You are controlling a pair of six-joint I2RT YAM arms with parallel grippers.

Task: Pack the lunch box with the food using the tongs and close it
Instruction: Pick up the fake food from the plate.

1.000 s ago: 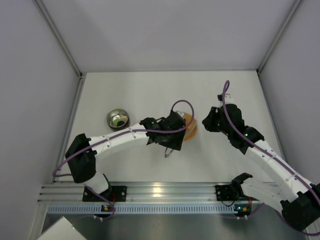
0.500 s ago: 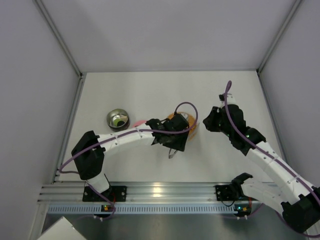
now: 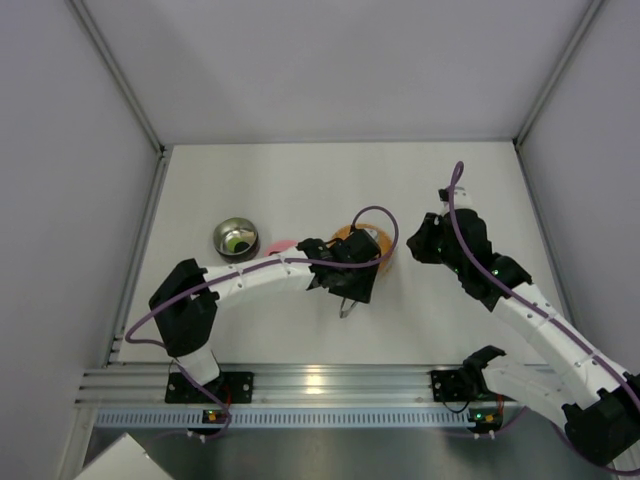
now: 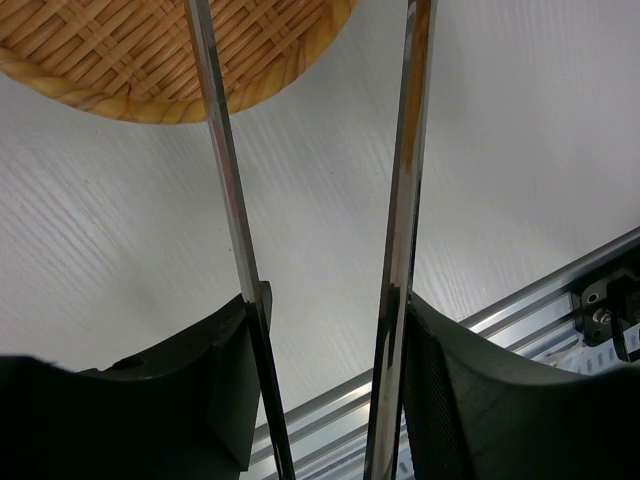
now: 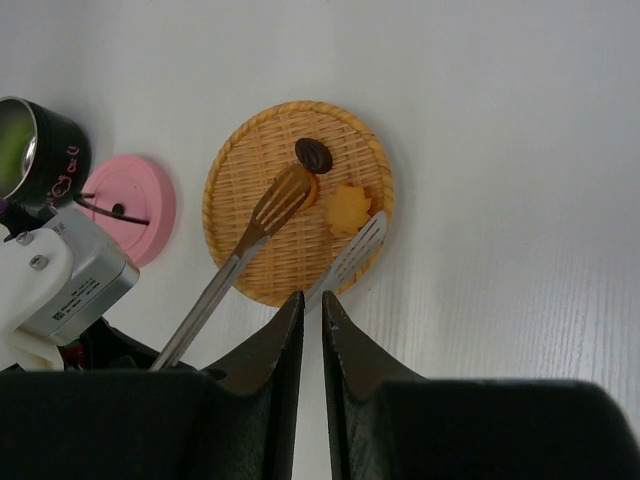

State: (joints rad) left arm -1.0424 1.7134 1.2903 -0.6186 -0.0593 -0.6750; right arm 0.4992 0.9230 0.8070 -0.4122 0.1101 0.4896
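Food pickup: the left gripper's point(image 4: 325, 300) jaws clamp the tongs point(image 5: 270, 215), tips straddling the orange piece point(image 5: 347, 208) on the woven plate point(image 5: 240, 170). Next: squeeze, lift, carry to the tin point(image 3: 234, 238), seemingly part-filled. The right gripper's point(image 5: 311, 300) jaws sit nearly together, empty.

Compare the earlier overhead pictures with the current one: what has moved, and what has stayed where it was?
The left arm's elbow swung rightward. The left gripper, keeping its hold on the tongs, shifted slightly right and nearer, uncovering the pink lid in the top view. The steel tin and woven plate stayed put; the right gripper hardly moved.
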